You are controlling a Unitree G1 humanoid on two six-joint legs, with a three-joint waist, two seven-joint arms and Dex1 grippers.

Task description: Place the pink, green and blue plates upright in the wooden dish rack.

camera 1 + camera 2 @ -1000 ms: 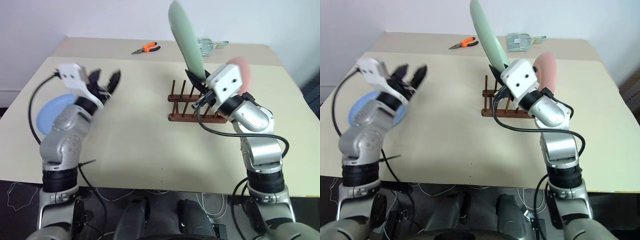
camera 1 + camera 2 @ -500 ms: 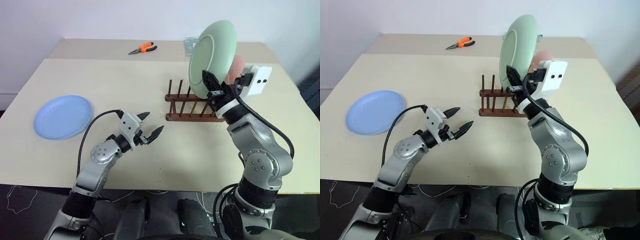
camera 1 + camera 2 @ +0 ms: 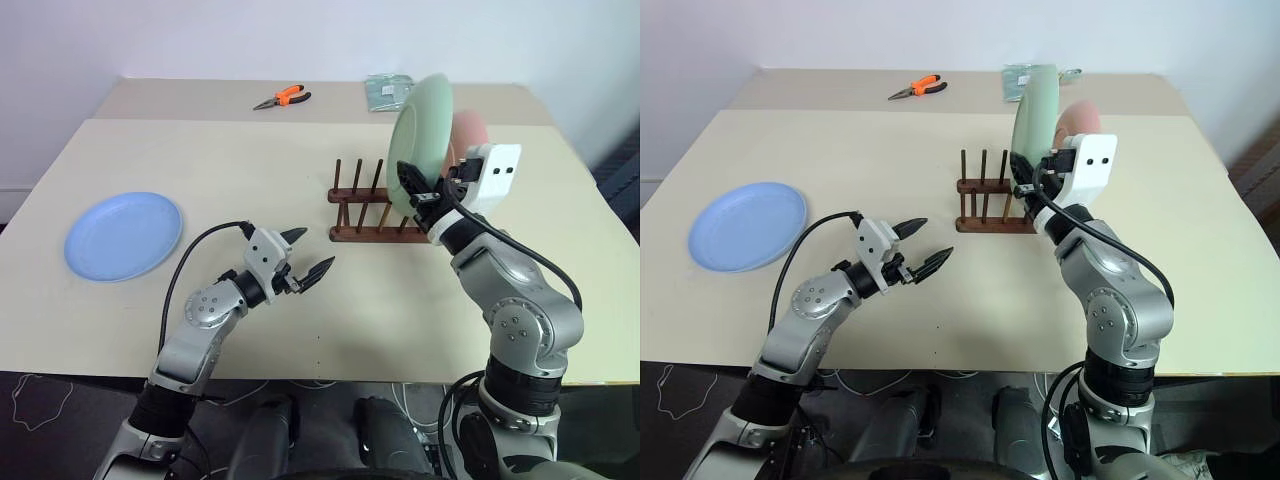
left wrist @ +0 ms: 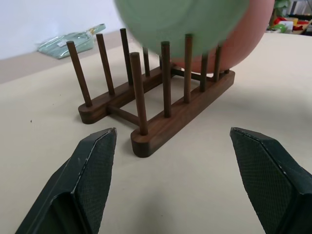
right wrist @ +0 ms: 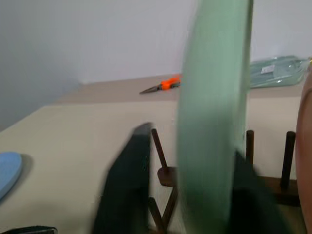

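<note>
green plate [image 3: 420,140]: upright on edge at the right part of the wooden dish rack [image 3: 375,215], just in front of the pink plate. 1 s ago it was raised high above the rack and edge-on to the head camera; half a second ago it hung above the pegs showing its broad face; now it is lower, down among the pegs.
right gripper [image 3: 418,190]: at the green plate's lower edge, one finger on each side of the rim. In the right wrist view a gap shows between the left finger [image 5: 127,180] and the plate, so the jaws look parted; can't tell if it's gripping or has let go. Was clamped on the plate 1 s ago.
pink plate [image 3: 468,133]: upright in the rack's right end slot, behind the green one. Unchanged.
blue plate [image 3: 124,234]: flat on the worktop [image 3: 250,170], far left, well apart from the rack. Unchanged.
left gripper [image 3: 310,255]: jaws wide apart, nothing between them, low over the worktop, pointing at the rack's left end. 1 s ago it was raised at the left over the blue plate; since half a second ago barely moved.
rack pegs, left wrist view: left pegs [image 4: 138,92] free.
background: orange-handled pliers [image 3: 281,97] and a clear bag [image 3: 388,90] at the far edge, same spots.
</note>
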